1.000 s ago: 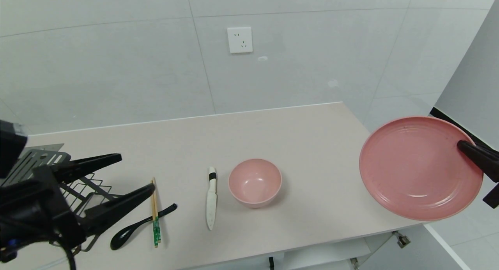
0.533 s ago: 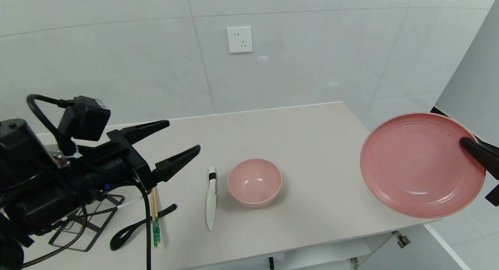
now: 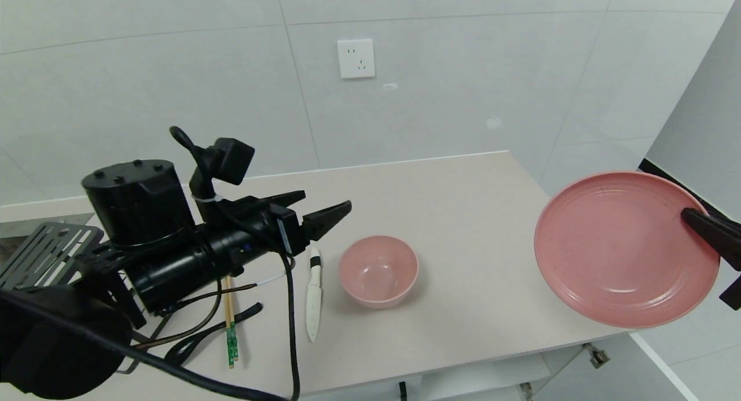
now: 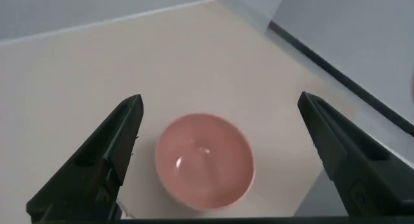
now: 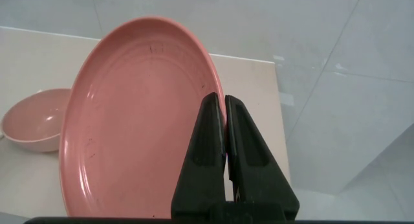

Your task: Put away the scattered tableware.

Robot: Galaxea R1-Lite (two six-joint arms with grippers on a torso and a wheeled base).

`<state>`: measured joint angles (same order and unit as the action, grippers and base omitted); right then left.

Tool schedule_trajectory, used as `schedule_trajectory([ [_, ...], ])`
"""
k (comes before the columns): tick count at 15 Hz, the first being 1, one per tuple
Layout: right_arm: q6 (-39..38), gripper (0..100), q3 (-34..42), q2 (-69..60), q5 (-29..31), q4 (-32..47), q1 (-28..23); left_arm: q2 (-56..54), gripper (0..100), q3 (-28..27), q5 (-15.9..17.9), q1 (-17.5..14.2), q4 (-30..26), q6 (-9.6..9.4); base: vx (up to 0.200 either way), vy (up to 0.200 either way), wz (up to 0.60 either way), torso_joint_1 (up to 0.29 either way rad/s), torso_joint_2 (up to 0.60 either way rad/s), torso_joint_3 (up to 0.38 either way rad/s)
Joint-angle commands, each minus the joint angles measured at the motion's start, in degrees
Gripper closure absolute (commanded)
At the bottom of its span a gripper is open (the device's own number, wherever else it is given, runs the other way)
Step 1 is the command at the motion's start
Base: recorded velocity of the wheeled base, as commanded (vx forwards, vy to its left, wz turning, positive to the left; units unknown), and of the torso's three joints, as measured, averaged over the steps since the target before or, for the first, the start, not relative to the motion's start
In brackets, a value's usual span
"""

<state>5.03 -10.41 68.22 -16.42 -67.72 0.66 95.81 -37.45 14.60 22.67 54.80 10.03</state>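
Note:
My right gripper [image 3: 689,214] is shut on the rim of a large pink plate [image 3: 622,247], held tilted in the air off the counter's right end; the wrist view shows the same plate [image 5: 136,120] clamped at its edge by my right gripper [image 5: 223,106]. A small pink bowl [image 3: 378,269] stands upright mid-counter. My left gripper [image 3: 324,204] hovers open just left of it, and the bowl [image 4: 204,159] lies between and beyond the spread fingers [image 4: 116,140]. A white knife [image 3: 314,294], chopsticks [image 3: 231,326] and a black spoon [image 3: 191,343] lie left of the bowl.
A black wire dish rack [image 3: 46,250] sits at the counter's left end, partly hidden by my left arm. The beige counter [image 3: 463,216] ends at a drop on the right and at the front. A tiled wall with a socket [image 3: 356,58] stands behind.
My left arm has swung from the rack and rightward across the counter toward the bowl, staying open. The right arm and plate have barely shifted.

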Motion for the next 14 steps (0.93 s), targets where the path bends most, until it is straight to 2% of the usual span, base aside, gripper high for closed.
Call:
schedule_trajectory([
  [1, 0.1, 100, 0.3, 0.3, 0.0, 0.0, 0.0, 2.8, 0, -1.7, -0.9, 0.4, -6.3, -0.01, 0.000, 0.000, 0.00, 0.000, 0.00, 0.000],
  [2, 0.1, 100, 0.3, 0.4, 0.0, 0.0, 0.0, 3.0, 0, -1.7, -1.2, 0.4, -9.2, -0.28, 0.000, 0.000, 0.00, 0.000, 0.00, 0.000],
  [3, 0.1, 100, 0.3, 0.4, 0.0, 0.0, 0.0, 4.0, 0, -1.7, -3.7, 0.4, -12.4, -1.24, 0.000, 0.000, 0.00, 0.000, 0.00, 0.000],
  [5, 0.2, 100, 0.4, 0.6, 0.0, 0.0, 0.0, 6.1, 0, -0.9, -8.3, 0.6, -13.1, -2.74, 0.000, 0.000, 0.00, 0.000, 0.00, 0.000],
  [11, 0.5, 100, 0.7, 0.5, 0.0, 0.0, 0.0, 10.9, 0, -1.1, -8.5, 1.0, -12.4, -2.83, 0.000, 0.000, 0.00, 0.000, 0.00, 0.000],
  [14, 0.5, 100, 0.8, 0.3, 0.0, 0.0, 0.0, 12.9, 0, -1.0, -8.5, 1.1, -9.6, -2.91, 0.000, 0.000, 0.00, 0.000, 0.00, 0.000],
])
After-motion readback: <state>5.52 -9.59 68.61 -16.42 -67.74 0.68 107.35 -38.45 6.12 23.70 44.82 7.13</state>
